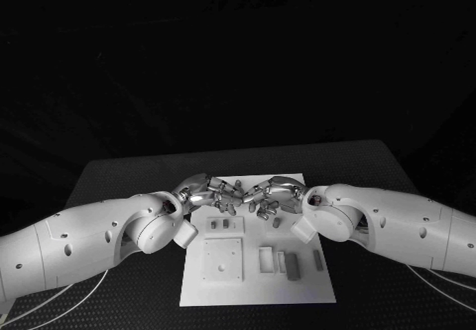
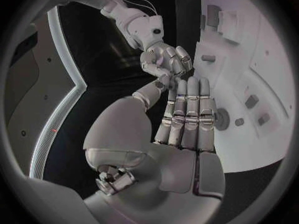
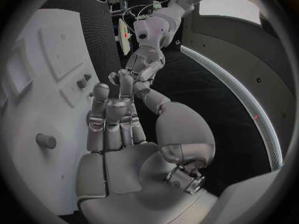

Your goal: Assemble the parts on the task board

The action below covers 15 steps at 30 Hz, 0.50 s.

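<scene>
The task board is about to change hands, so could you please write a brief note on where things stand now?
Left hand and right hand: meeting fingertip to fingertip above the far end of the task board; whether either holds a part I cannot tell.
Parts: grey parts lie or stand at the board's near right; smaller ones sit just under the hands.
Done: unclear from here.
Left: seat the loose parts.

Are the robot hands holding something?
Cannot tell. Both robot hands, left and right, meet fingertip to fingertip over the board, but no part shows between them.
</scene>
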### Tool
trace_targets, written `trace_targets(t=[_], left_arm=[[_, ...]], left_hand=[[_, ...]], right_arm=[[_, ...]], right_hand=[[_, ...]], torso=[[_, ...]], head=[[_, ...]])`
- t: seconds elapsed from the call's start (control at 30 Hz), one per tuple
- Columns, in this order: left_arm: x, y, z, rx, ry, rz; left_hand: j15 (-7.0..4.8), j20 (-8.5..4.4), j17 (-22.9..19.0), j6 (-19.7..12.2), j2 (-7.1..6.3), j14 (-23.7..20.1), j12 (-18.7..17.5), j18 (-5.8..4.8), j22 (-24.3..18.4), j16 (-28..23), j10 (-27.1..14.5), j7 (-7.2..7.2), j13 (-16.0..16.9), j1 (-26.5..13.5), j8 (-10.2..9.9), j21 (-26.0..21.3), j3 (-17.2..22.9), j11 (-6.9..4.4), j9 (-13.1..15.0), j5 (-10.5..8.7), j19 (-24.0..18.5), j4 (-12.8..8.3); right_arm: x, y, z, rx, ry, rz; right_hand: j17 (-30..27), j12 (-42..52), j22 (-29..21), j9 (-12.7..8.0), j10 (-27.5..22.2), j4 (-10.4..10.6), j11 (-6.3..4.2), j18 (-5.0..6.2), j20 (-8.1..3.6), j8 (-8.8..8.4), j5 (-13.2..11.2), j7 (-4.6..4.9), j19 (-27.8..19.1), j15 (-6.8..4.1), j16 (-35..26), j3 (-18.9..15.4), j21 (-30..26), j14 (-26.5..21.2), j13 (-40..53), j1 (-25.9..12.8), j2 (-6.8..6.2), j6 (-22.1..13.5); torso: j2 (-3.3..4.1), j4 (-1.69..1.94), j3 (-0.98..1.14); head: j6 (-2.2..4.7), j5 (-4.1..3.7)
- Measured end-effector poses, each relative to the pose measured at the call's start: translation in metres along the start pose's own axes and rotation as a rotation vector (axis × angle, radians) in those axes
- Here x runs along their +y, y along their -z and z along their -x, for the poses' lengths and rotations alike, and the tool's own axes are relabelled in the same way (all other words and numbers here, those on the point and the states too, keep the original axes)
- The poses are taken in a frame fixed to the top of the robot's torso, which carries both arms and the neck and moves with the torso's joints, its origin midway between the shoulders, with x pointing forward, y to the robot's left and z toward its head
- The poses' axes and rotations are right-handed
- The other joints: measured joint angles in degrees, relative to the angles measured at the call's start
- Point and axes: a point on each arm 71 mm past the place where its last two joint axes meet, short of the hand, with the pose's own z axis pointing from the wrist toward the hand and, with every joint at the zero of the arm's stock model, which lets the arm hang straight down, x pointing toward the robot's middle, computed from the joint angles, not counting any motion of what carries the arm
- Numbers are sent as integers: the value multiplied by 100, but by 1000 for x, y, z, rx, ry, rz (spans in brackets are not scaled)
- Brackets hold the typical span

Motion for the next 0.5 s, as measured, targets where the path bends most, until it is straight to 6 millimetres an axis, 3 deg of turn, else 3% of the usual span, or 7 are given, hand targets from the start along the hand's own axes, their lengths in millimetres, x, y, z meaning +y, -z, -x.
trace_targets(t=[0.4, 0.5], left_arm=[[0, 0, 1, -7, -1, 1], [0, 0, 1, -12, -1, 1]], left_hand=[[-65, -72, 82, 195, 78, 182, 27, 0, 3, 54, 222, -74, 1, 77, 34, 50, 170, -69, -10, 0, 155, -3], [-112, -102, 131, 286, 91, 255, 66, 0, 23, 93, 315, -103, 15, 138, 78, 91, 221, -131, -6, -1, 226, -6]], right_arm=[[0, 0, -1, 6, 0, 1], [0, 0, -2, 9, 0, 1]], right_hand=[[0, 0, 0, 3, 0, -1, 0, -1, 0, 9, -4, -14, 0, 1, 0, -1, 0, -1, 5, -3, -3, 12], [0, 0, -1, 4, 0, -2, 0, -1, 0, 10, -5, -14, 0, 1, 0, -2, 0, -1, 5, -3, -3, 12]], torso=[[0, -1, 2], [0, -1, 2]], head=[[-8, 4], [-14, 10]])
